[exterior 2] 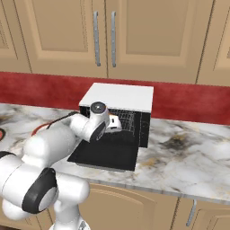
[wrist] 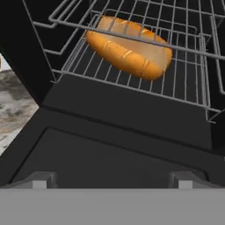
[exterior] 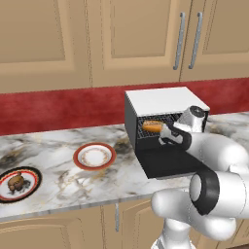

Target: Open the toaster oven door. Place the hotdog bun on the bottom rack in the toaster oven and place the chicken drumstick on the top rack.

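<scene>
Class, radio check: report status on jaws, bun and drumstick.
Gripper jaws open, empty. Hotdog bun on bottom rack. Chicken drumstick on plate, untouched. Path clear.

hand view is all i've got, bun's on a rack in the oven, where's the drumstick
Observer: The chicken drumstick lies on a dark-rimmed plate at the far left of the counter, well apart from the toaster oven.
Operator: anything between them
Observer: An orange-rimmed plate sits between that plate and the oven.
Operator: door fully down
Observer: Yes, the toaster oven door lies flat on the counter.
Operator: gripper holding anything
Observer: No, the gripper is open, just in front of the hotdog bun.
</scene>
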